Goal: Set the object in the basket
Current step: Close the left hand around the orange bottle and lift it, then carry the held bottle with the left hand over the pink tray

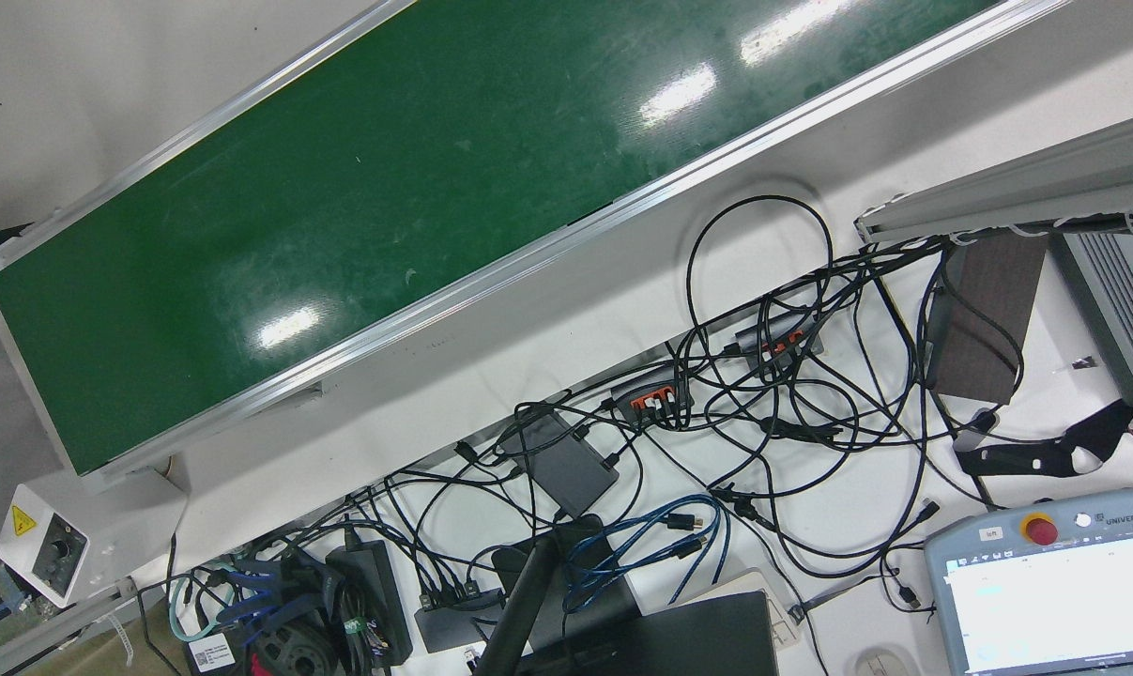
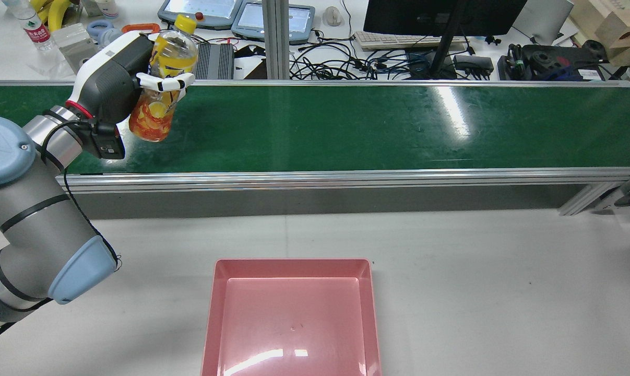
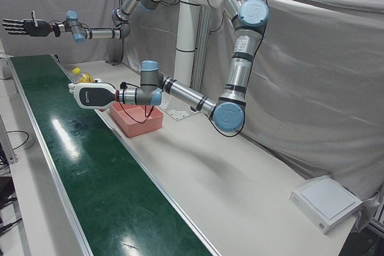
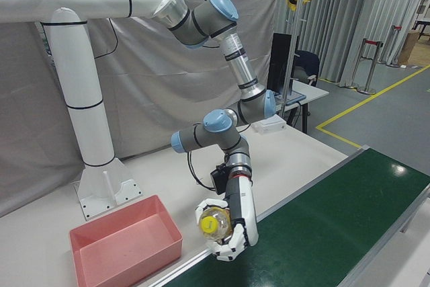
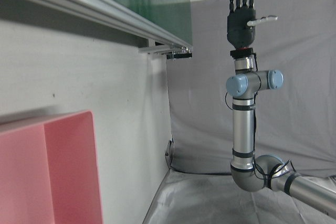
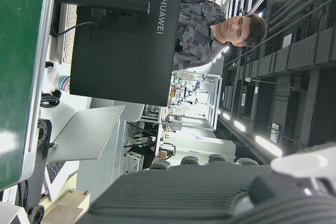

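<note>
My left hand is shut on an orange juice bottle with a yellow cap and holds it, tilted, above the left end of the green conveyor belt. The hand and bottle also show in the right-front view, and the hand in the left-front view. The pink basket sits empty on the white table, nearer the robot than the belt and to the right of the hand. My right hand is raised high at the belt's far end, fingers spread and empty; it also shows in the left hand view.
Monitors, teach pendants and tangled cables lie on the desk beyond the belt. A white box sits at the table's far corner. The arms' white pedestal stands behind the basket. A person shows in the right hand view.
</note>
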